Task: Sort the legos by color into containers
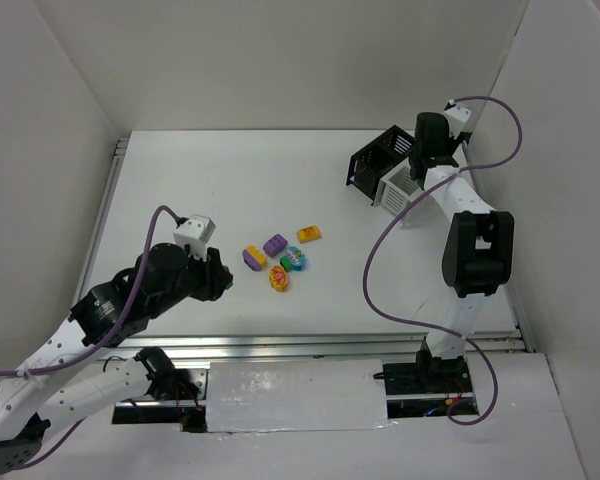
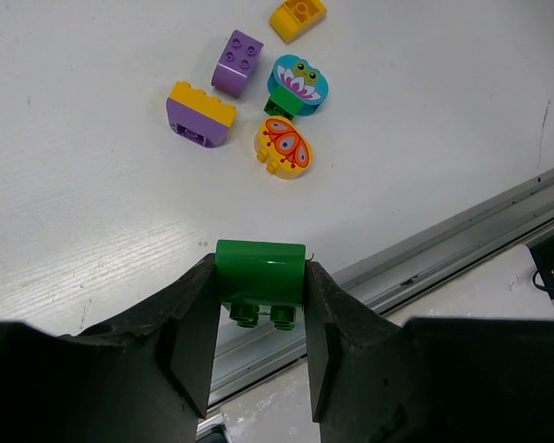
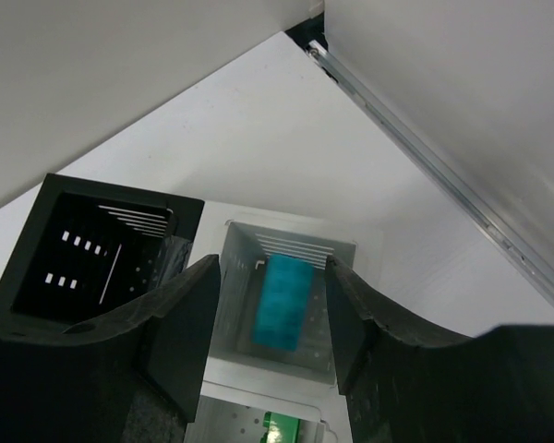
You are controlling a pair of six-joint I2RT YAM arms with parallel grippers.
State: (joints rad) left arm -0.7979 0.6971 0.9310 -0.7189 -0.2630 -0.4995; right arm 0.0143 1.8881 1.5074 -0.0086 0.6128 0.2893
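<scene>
My left gripper (image 2: pixel 258 309) is shut on a green brick (image 2: pixel 259 275), held well above the table near its front rail; in the top view it (image 1: pixel 223 279) sits left of the loose legos. Those are a yellow-purple brick (image 2: pixel 200 113), a purple one (image 2: pixel 237 63), a teal oval on green (image 2: pixel 297 83), a red-yellow oval (image 2: pixel 283 148) and a yellow one (image 2: pixel 297 17). My right gripper (image 3: pixel 272 272) hangs open over the white container (image 3: pixel 245 242). A blurred teal brick (image 3: pixel 282 303) is inside its opening, clear of both fingers. The black container (image 3: pixel 37 235) stands beside it.
Both containers (image 1: pixel 392 190) stand at the back right, close to the right wall and the table's metal edge rail (image 3: pixel 443 175). A green piece (image 3: pixel 279 430) shows below the white container's near wall. The front rail (image 2: pixel 443 249) runs just beyond the left gripper.
</scene>
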